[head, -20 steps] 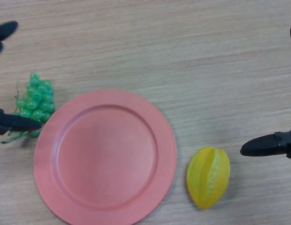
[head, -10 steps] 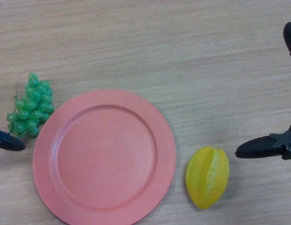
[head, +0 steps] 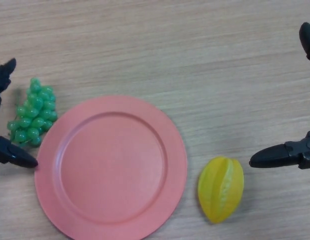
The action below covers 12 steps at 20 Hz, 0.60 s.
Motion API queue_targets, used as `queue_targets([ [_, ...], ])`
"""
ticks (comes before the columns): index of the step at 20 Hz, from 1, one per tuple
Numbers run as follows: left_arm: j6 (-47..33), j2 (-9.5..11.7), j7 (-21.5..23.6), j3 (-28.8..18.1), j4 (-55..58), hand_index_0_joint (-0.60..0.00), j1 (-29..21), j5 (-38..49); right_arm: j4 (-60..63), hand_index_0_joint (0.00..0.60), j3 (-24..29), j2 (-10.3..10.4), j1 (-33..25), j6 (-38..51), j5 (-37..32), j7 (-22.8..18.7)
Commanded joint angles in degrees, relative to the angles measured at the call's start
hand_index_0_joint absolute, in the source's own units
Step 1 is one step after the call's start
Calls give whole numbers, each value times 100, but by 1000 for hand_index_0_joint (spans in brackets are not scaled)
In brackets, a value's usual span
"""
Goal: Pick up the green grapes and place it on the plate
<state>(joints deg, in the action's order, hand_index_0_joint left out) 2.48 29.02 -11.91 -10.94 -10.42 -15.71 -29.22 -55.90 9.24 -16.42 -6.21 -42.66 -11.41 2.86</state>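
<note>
The bunch of green grapes (head: 33, 113) lies on the table, touching the left rim of the pink plate (head: 111, 167). The plate is empty. My left hand (head: 12, 155) shows at the left edge, open, with one finger just below the grapes and another finger (head: 4, 76) above and left of them, so the hand spans the bunch without touching it. My right hand (head: 280, 156) shows at the right edge, open and idle, right of the starfruit.
A yellow starfruit (head: 221, 188) lies on the wooden table right of the plate, near the front edge. A second part of the right hand (head: 308, 41) shows at the upper right edge.
My left hand drew back to the left off the grapes, then came in again, its fingers now showing above and below the bunch. The grapes shifted slightly. The right hand edged left.
</note>
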Motion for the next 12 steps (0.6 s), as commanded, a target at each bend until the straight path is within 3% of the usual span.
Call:
queue_targets([
  [1, -552, 318, 513, -273, 130, 0, -165, -289, -250, 0, 385, -101, -119, 575, -136, -60],
  [4, -831, 275, 606, -247, -11, 0, -174, -449, -268, 0, 387, -126, -177, 523, -161, -80],
  [5, -840, 269, 610, -253, -10, -49, -179, -431, -271, 0, 388, -126, -176, 524, -163, -81],
  [6, -853, 252, 604, -263, 12, -200, -193, -345, -278, 0, 385, -124, -168, 532, -162, -83],
  [9, -1032, 149, 894, -284, 25, -550, -263, 70, -331, 0, 382, -91, -111, 567, -190, -93],
  [10, -1149, 153, 1148, -293, -88, -600, -296, 145, -378, 0, 407, -91, -99, 557, -231, -110],
  [12, -1193, 175, 1230, -296, -179, -600, -276, 240, -402, 0, 405, -139, -62, 556, -284, -164],
])
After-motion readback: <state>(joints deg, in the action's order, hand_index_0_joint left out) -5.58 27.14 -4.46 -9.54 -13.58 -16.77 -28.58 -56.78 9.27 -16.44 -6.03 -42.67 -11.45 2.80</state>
